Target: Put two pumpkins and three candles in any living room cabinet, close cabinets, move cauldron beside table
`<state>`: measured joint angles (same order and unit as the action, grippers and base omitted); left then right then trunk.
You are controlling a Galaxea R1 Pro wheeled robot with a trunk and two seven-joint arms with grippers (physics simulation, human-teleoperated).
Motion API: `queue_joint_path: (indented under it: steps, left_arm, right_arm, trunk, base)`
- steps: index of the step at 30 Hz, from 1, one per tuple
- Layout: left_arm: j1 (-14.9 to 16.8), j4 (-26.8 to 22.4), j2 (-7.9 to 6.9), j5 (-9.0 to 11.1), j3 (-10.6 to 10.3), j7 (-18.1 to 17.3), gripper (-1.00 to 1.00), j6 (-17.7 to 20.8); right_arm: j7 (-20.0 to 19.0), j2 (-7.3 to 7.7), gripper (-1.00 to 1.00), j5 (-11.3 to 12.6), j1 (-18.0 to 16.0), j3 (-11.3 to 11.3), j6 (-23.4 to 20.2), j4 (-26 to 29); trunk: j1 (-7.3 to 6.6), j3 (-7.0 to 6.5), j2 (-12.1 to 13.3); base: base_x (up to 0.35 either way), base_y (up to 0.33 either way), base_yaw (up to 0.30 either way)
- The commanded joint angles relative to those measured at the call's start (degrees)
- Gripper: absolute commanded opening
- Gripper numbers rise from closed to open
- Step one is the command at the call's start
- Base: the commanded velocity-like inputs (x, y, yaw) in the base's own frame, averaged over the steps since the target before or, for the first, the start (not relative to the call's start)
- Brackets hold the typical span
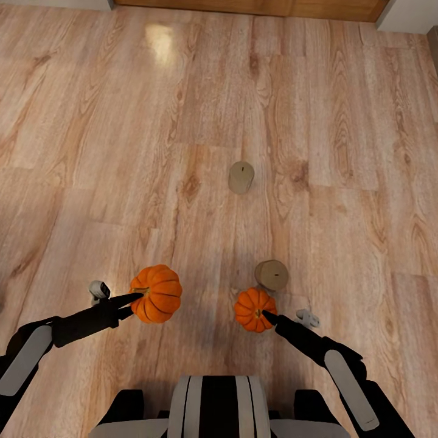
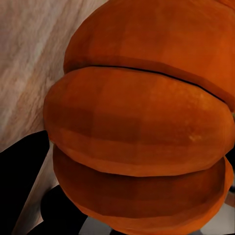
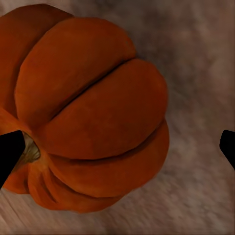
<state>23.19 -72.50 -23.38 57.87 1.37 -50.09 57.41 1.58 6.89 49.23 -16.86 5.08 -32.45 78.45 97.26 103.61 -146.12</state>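
My left gripper (image 1: pixel 137 297) is shut on the larger orange pumpkin (image 1: pixel 158 293), which bulks close in the left wrist view as pumpkin (image 2: pixel 142 122) with a black finger (image 2: pixel 22 171) against its side. The smaller pumpkin (image 1: pixel 254 309) sits at the tip of my right gripper (image 1: pixel 268 315). In the right wrist view this pumpkin (image 3: pixel 83 107) lies toward one finger (image 3: pixel 10 152), stem beside it, while the other fingertip stands well apart: the right gripper is open. One beige candle (image 1: pixel 272 274) stands just behind the smaller pumpkin. Another candle (image 1: pixel 241 177) stands farther out on the floor.
Light wooden plank floor (image 1: pixel 121 152) stretches all around. A brown wooden strip (image 1: pixel 243 6) runs along the far edge, with pale wall corners at both ends. My trunk (image 1: pixel 216 407) shows at the near edge between both arms.
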Motion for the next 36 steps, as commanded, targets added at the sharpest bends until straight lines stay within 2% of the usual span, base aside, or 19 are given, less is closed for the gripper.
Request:
queue_joint_path:
  steps: [1, 36]
  left_arm:
    - [0.0, 0.0, 0.00, -0.1, 0.0, -0.1, -1.00, 0.2]
    - [0.0, 1.1, 0.03, 0.0, 0.0, -0.1, -1.00, 0.2]
  right_arm:
    - [0.2, 0.04, 1.00, 0.2, 0.0, 0.1, -0.2, 0.0]
    - [0.2, -0.02, 1.00, 0.2, 0.0, 0.2, -0.2, 0.0]
  trunk:
    - [-0.01, 0.03, 0.0]
    - [-0.01, 0.03, 0.0]
  base:
    - [0.000, 0.000, 0.000]
    - [0.000, 0.002, 0.000]
